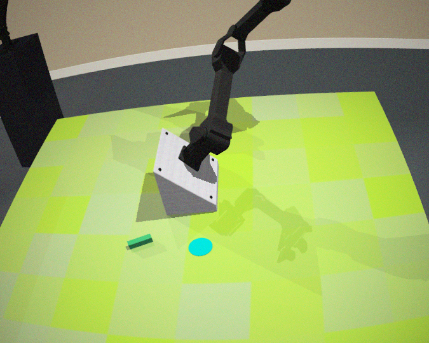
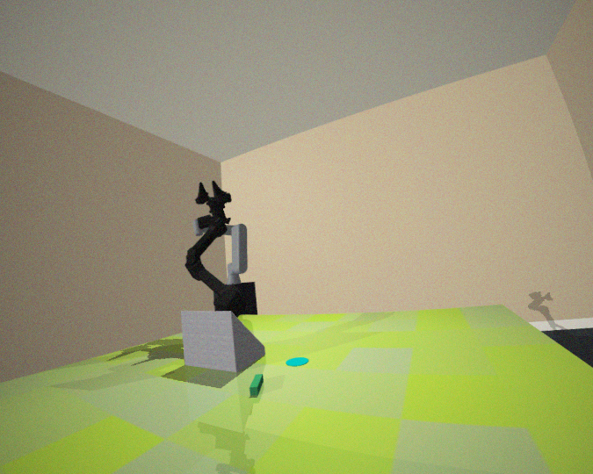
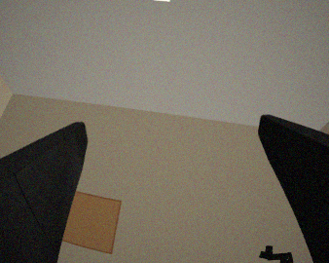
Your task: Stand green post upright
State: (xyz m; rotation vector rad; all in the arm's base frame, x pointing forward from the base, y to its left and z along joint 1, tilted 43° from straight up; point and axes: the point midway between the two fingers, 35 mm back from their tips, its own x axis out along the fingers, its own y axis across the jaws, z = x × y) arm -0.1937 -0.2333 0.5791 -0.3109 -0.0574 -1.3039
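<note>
The green post [image 1: 140, 241] [image 2: 256, 385] lies on its side on the table. The cyan circle [image 1: 200, 246] [image 2: 297, 362] is a flat disc on the table, apart from the post and to its right in the top view. Nothing stands on the circle. My gripper [image 2: 207, 183] [image 3: 175, 128] is open and empty, raised high above the table and pointing up, far from the post. The wrist view shows wall and ceiling between two wide-spread fingers, with neither post nor circle. In the top view the gripper is partly cut off at the top edge.
My arm is mounted on a light grey wedge block [image 1: 164, 156] [image 2: 209, 340], which stands behind the post and circle in the top view. A black pedestal [image 1: 20, 99] with another arm stands beyond the table's left edge. A pale arm [image 2: 238, 247] shows behind mine.
</note>
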